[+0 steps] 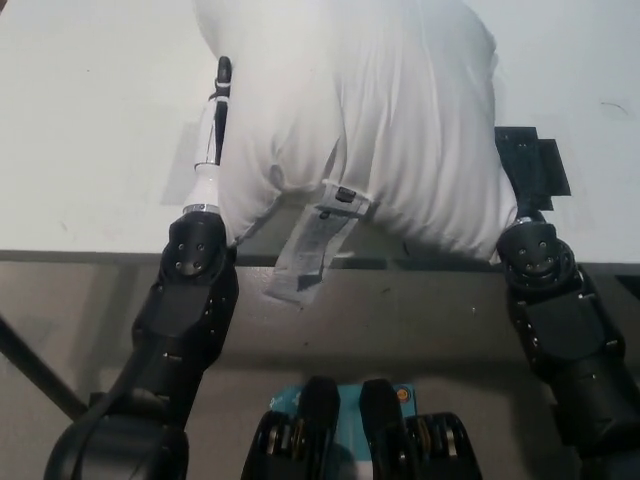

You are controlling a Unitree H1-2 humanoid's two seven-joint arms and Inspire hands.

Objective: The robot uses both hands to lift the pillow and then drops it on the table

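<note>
White tabletop (90, 130) fills the upper part of the head view, its near edge running straight across below the middle, with a darker grey floor (400, 330) beneath it.

The pillow (370, 110) is white and plump, the largest thing on show. It sits over the near half of the tabletop, a little right of centre, its top cut off by the upper edge of the view. Its sides are pinched inward and its fabric creases in long folds down toward the lower corners, which bulge out just above the tabletop edge. Whether its underside touches the tabletop or hangs just clear of it cannot be told from this angle.

A pale tag (312, 250) hangs from the pillow's lower seam, tilted, reaching down past the tabletop edge.

The left robot hand (213, 130) presses flat against the pillow's left side, white with a dark tip pointing away from the robot, clamped on the pillow from that flank.

The right robot hand (520, 175) is mostly buried behind the pillow's right bulge; only a black part by the wrist shows, pressed to that side, so it grips the pillow there too.

A black flat shape (548, 160) lies on the tabletop just right of the pillow.
</note>
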